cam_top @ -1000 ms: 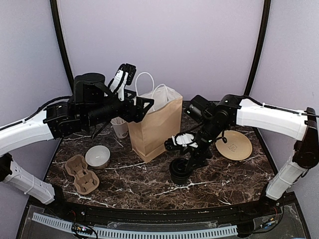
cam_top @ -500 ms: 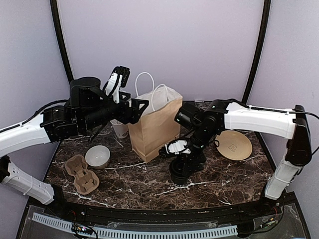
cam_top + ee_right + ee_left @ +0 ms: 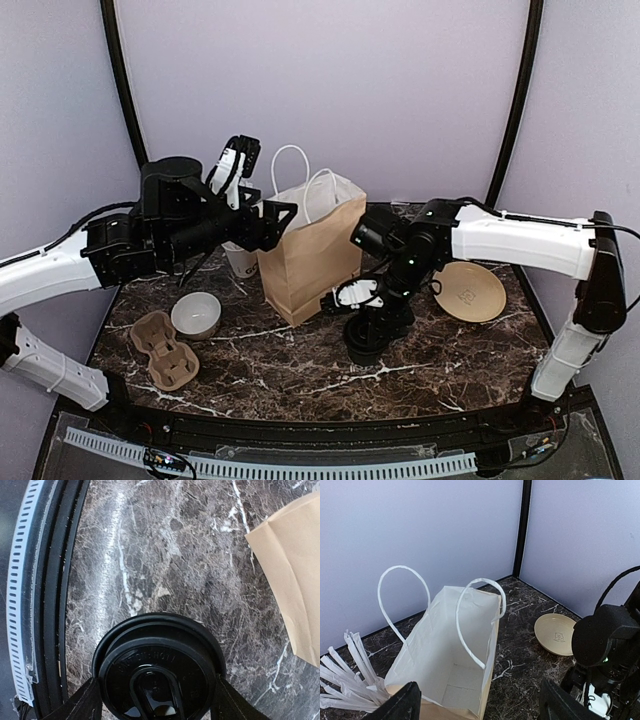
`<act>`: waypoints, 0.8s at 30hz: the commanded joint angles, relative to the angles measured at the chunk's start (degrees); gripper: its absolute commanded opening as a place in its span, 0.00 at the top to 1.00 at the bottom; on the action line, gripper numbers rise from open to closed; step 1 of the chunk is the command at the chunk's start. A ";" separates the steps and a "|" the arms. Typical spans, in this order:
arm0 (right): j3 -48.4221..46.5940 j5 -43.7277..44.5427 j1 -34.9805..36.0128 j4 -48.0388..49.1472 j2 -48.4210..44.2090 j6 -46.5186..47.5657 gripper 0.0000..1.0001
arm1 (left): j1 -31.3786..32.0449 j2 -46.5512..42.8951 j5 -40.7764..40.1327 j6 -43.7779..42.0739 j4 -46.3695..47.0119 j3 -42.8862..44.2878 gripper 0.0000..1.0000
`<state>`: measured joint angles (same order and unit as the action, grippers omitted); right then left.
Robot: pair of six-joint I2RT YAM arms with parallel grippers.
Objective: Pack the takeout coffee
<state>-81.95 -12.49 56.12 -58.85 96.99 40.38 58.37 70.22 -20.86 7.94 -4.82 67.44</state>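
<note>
The takeout coffee [image 3: 364, 341], a small black cup with a round black lid [image 3: 157, 665], stands on the marble right of the brown paper bag [image 3: 310, 262]. My right gripper [image 3: 374, 322] comes down over it. In the right wrist view its two fingers press the lid's rim from both sides, so the right gripper [image 3: 157, 700] is shut on the cup. My left gripper [image 3: 266, 222] hovers open at the bag's top left edge. Below the left gripper [image 3: 482, 710] the bag [image 3: 445, 665] stands upright with an open mouth, a white inside and nothing in it.
A tan plate [image 3: 469, 292] lies right of the cup. Behind the bag's left side stands a white cup of white sticks [image 3: 240, 258]. A white bowl [image 3: 196, 314] and a brown cup carrier [image 3: 164, 350] sit at the front left. The table's black rim [image 3: 50, 605] runs close to the coffee.
My right gripper lowered a little over the coffee and its jaws narrowed onto the lid. The cup shifted slightly right. The left arm drew back a little to the left, then held still.
</note>
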 commanded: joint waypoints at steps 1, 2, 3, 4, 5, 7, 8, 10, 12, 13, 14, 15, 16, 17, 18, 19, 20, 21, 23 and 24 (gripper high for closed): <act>-0.59 2.43 -5.17 -2.77 -4.48 0.57 0.36 | -0.27 -3.05 -2.27 -0.60 -1.13 -0.03 0.16; -0.80 1.99 -7.13 -3.43 -4.97 0.88 0.36 | -0.27 -3.35 -2.52 -0.67 -1.79 0.10 0.16; -0.91 1.83 -9.36 -3.83 -5.40 1.14 0.36 | -0.27 -3.56 -2.98 -0.79 -2.09 0.13 0.16; -1.00 1.64 -12.56 -3.95 -5.82 1.50 0.36 | -0.34 -3.87 -3.19 -0.76 -2.77 0.14 0.16; -1.08 1.05 -14.90 -3.84 -6.17 1.85 0.36 | -0.35 -4.04 -3.61 -0.81 -3.11 0.10 0.16; -1.57 0.56 -20.32 -2.74 -6.13 2.11 0.36 | -0.36 -4.45 -4.14 -0.76 -4.08 -0.06 0.16; -2.40 0.37 -22.88 -1.95 -5.73 2.00 0.36 | -0.36 -4.67 -4.29 -0.70 -4.72 -0.17 0.16; -5.03 -0.25 -27.83 -1.34 -3.73 1.41 0.36 | -0.36 -4.74 -4.42 -0.35 -5.56 -0.24 0.15; -8.78 -1.53 -32.32 -1.45 -0.84 0.61 0.37 | -0.32 -4.81 -4.22 0.15 -6.16 -0.29 0.15; -10.98 -2.65 -34.24 -1.94 0.63 0.40 0.37 | -0.38 -4.82 -3.93 0.54 -6.29 -0.29 0.15; -13.05 -3.63 -36.02 -2.16 2.32 -0.16 0.37 | -0.39 -4.87 -3.75 0.73 -6.55 -0.29 0.16; -14.98 -4.50 -37.48 -2.05 3.85 -1.04 0.37 | -0.37 -4.89 -3.46 1.06 -6.62 -0.29 0.15; -16.92 -4.78 -38.73 -1.99 5.32 -2.09 0.38 | -0.43 -4.95 -3.30 1.21 -6.94 -0.29 0.15; -18.46 -4.84 -39.71 -1.73 6.68 -3.17 0.38 | -0.44 -5.03 -3.17 1.62 -7.28 -0.23 0.15; -19.83 -4.43 -40.45 -1.34 7.95 -4.18 0.38 | -0.45 -5.10 -3.10 1.85 -7.52 -0.13 0.15; -20.70 -3.72 -41.08 -0.42 9.58 -5.57 0.38 | -0.45 -5.20 -3.16 2.35 -8.35 0.10 0.15; -21.35 -2.77 -41.53 0.33 10.78 -6.79 0.38 | -0.45 -5.23 -3.64 3.11 -8.97 0.30 0.15; -22.14 -1.97 -42.09 0.78 11.90 -7.79 0.38 | -0.41 -5.30 -4.13 3.60 -10.56 0.78 0.15; -23.56 -1.28 -43.10 1.01 14.21 -9.46 0.38 | -0.44 -5.52 -6.09 5.32 -13.78 1.53 0.15; -24.29 -1.41 -43.62 0.87 15.20 -10.19 0.38 | -0.45 -5.66 -7.21 6.60 -14.94 1.68 0.15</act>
<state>-102.98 -14.39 13.98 -59.22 108.81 35.24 58.33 66.52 -24.73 10.57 -13.63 67.48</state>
